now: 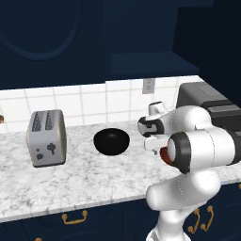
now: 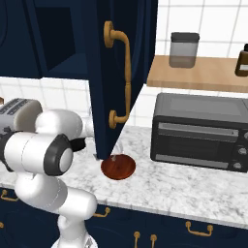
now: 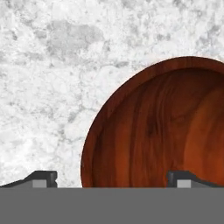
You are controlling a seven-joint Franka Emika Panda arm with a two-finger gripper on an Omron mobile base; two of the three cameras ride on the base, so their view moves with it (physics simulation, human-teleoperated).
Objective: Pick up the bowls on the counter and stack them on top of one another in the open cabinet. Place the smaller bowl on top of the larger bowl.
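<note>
Reddish-brown wood grain fills the right of the hand view: the smaller bowl [image 3: 162,127] lies on the marbled tabletop [image 3: 48,78], directly below the hand [image 3: 113,178]. The jaws stand wide, with nothing between them; one fingertip is over bare stone, the other over the bowl's inside, so they straddle the near rim. In the right base view the same bowl [image 2: 118,167] sits just beside the foot of the open cabinet door [image 2: 121,72], left of the toaster oven [image 2: 201,131].

The black bowl [image 1: 111,141] rests well apart on the tabletop, between the toaster [image 1: 46,137] and the arm. Neither bowl is in the cabinet [image 1: 150,63] yet.

The step in hand looks like the approach to the brown bowl, though the black one belongs underneath, so order matters later. The next move would call for lowering until the rim lies between the fingers, then closing on it.

Room is tight on the door side: the door's edge hangs just above the bowl, and a lift would need to clear it. Toward the tabletop's front edge the stone is open.
</note>
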